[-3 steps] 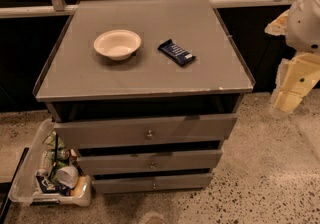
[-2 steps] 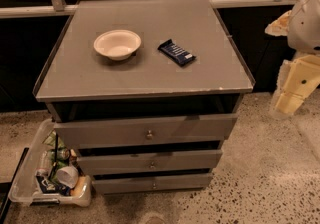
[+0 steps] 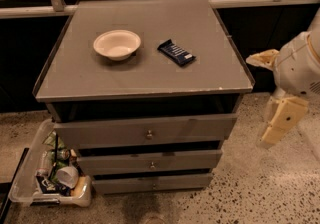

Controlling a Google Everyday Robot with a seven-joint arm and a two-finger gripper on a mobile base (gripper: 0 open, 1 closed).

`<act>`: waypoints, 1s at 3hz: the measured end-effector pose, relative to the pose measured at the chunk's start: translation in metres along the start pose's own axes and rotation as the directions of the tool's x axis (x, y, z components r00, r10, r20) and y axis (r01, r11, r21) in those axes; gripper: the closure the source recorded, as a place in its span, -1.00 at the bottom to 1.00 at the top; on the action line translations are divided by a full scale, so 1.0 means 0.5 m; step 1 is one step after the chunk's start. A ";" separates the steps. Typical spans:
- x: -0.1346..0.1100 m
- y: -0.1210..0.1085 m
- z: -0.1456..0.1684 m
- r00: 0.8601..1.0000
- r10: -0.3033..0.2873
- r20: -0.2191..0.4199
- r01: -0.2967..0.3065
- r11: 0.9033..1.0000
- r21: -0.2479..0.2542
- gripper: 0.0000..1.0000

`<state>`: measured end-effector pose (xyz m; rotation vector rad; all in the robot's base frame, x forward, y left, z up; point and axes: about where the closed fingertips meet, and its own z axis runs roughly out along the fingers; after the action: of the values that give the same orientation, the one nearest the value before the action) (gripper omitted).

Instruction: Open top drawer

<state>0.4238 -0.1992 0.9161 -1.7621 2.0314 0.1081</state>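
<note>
Only the arm has shifted since a moment ago, sinking and turning a little: cabinet and objects all sit as they did. The grey surface [image 3: 165, 75] fills the middle. Under its front edge is the top drawer [image 3: 100, 133], with a dark gap above its front and its round knob [image 3: 149, 134] untouched. The end effector [image 3: 280, 118] hangs well off the surface's front-right corner, above speckled floor; it is wide open. A clear bin [image 3: 20, 188] of litter crowds the front-left corner below. The floor before the drawers lies open. A white bowl [image 3: 116, 44] and a dark wrapped bar [image 3: 176, 52] rest mid-surface, apart.
</note>
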 end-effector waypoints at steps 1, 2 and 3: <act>0.009 0.029 0.097 1.000 0.018 0.021 -0.016 0.998 -0.066 -1.00; 0.009 0.029 0.096 1.000 0.018 0.021 -0.016 0.998 -0.065 -1.00; 0.004 0.035 0.143 0.996 0.042 0.077 -0.034 0.994 -0.106 -1.00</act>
<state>0.4266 -0.1735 0.8471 -1.7525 2.0364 0.2969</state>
